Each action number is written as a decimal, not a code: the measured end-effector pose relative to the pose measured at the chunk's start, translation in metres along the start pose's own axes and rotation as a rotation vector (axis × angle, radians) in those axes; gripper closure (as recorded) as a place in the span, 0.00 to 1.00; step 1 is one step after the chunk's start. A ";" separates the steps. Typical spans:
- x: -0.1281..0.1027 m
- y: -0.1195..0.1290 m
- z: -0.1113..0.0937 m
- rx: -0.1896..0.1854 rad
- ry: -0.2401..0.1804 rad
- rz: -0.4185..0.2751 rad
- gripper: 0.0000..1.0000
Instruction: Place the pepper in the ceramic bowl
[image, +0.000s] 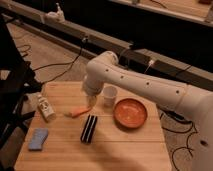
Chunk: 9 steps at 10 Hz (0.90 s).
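Near the middle of a wooden table (125, 150), the pepper (79, 112) lies flat on the boards. It is 1 small, slender orange vegetable, its length running left to right. The gripper (92, 104) hangs directly over the pepper's right end, at the tip of 1 thick white arm (145, 87) that reaches in from the right side of the scene. Whether the gripper touches the pepper, how wide it is set, and whether it has hold of anything cannot be told from this view.

The ceramic bowl (130, 113), wide, shallow and orange-red, sits to the right of the pepper, apart from it. A small white cup (109, 95) stands just beyond the bowl's far left edge, close beside the gripper. A black ribbed bar (89, 128) lies nearer than the pepper, just below it in the scene. Toward the left edge stands 1 small bottle (46, 107), and a blue sponge (38, 139) lies in the near left corner.
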 end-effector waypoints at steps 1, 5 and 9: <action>-0.011 -0.004 0.024 -0.022 -0.015 -0.008 0.35; -0.027 -0.011 0.096 -0.109 -0.047 -0.014 0.35; -0.015 -0.026 0.155 -0.142 -0.088 0.032 0.35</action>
